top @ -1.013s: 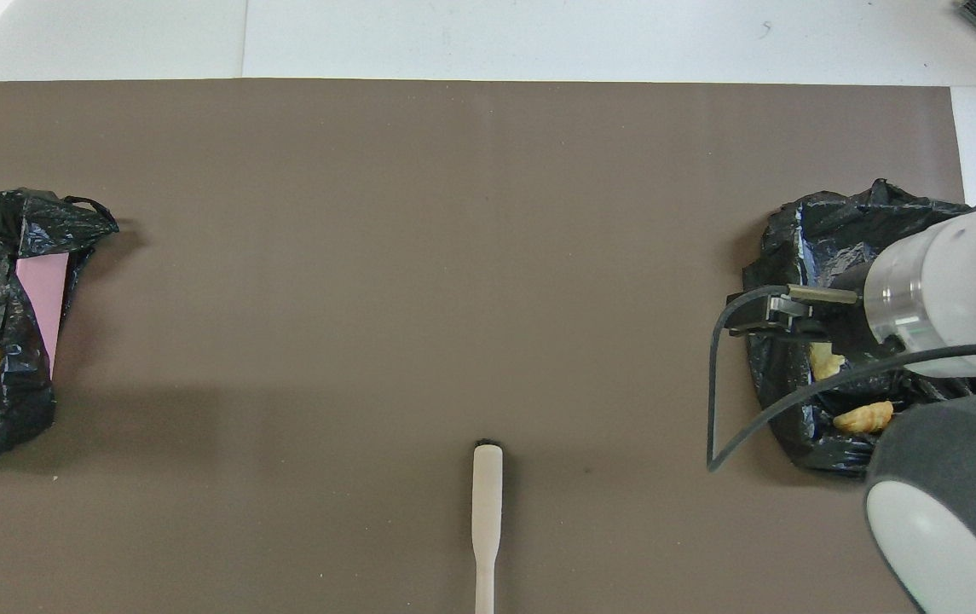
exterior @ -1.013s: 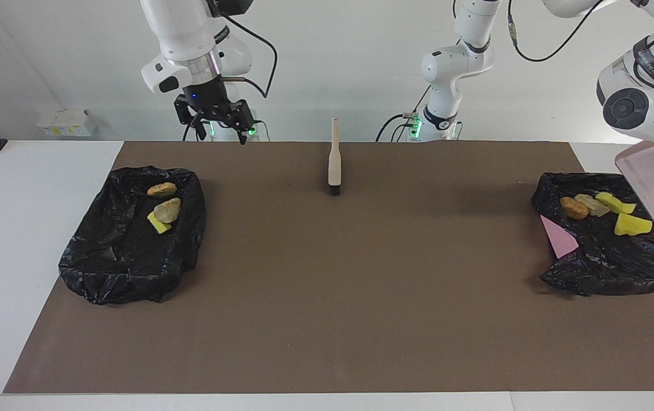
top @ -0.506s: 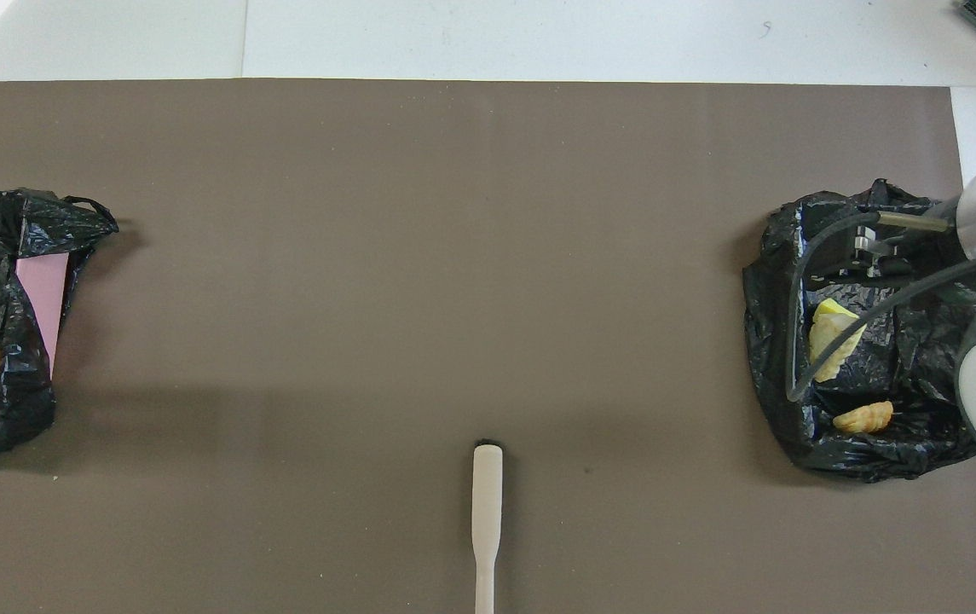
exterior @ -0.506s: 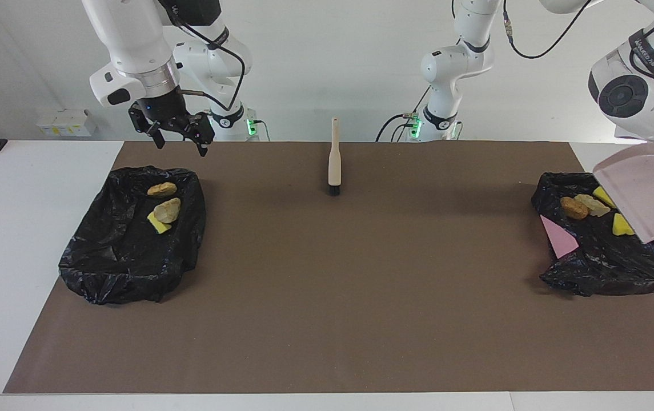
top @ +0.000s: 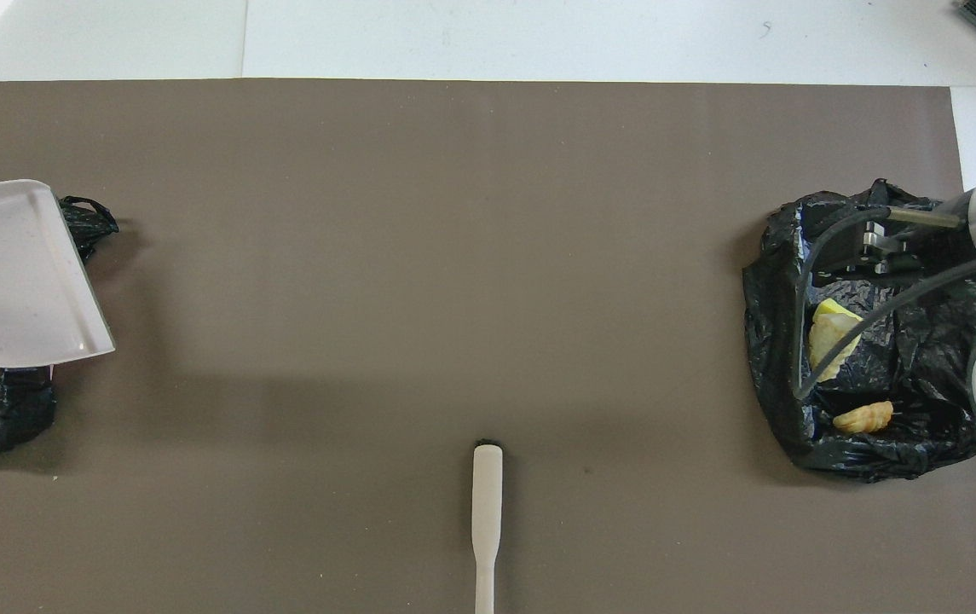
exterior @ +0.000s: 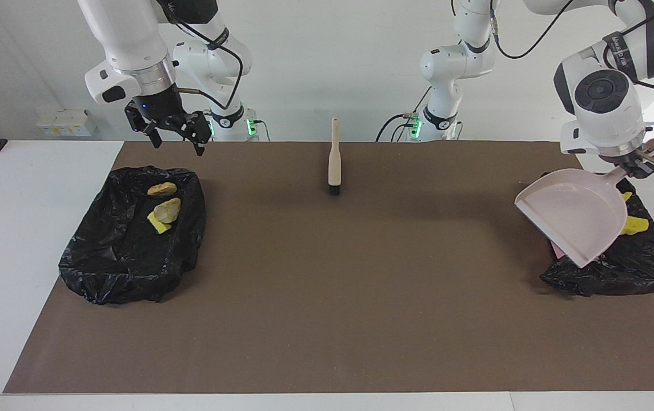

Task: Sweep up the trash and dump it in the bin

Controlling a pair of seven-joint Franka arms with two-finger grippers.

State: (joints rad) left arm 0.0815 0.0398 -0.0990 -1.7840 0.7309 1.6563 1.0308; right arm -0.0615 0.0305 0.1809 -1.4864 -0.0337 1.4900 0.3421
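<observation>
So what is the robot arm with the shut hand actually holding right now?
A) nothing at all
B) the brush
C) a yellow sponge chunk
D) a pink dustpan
D: the left hand grips the handle of the pink dustpan, tilted over the black bag at its end of the table, while the brush lies untouched on the mat.

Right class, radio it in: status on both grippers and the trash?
Left gripper shut on dustpan, over bin. Right gripper open, empty, over second bin. Trash in both bins. Brush idle, nothing blocking.
</observation>
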